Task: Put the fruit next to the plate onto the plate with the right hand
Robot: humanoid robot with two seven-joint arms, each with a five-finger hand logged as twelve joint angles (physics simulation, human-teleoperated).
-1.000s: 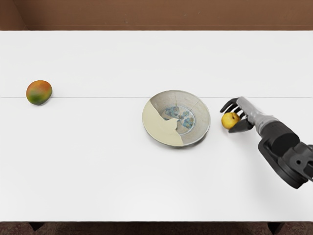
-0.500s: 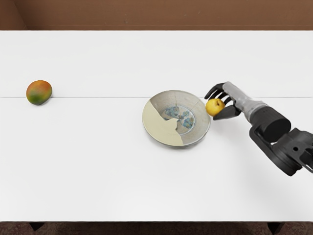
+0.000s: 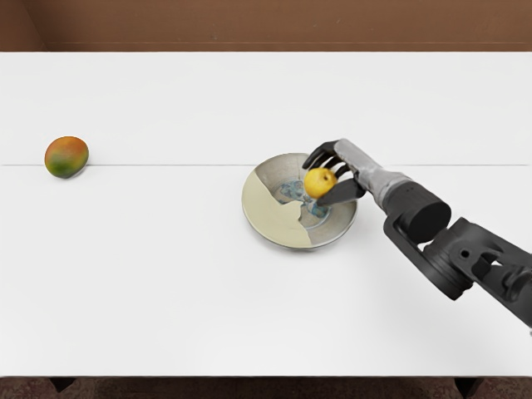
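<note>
While right hand point(image 3: 339, 166) clasps round fruit point(image 3: 319, 181), over plate point(image 3: 270, 214), axis unclear

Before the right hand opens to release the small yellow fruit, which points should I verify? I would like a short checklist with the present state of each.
1. Small round yellow fruit gripped by the right hand: ok, fingers curl around it.
2. Fruit over the round grey and cream plate: ok, over its right half.
3. Fruit touching the plate's surface: cannot tell, this view does not show height.
4. Plate sitting level on the white table: ok.
5. Orange-green mango out of the way: ok, far to the left.
</note>
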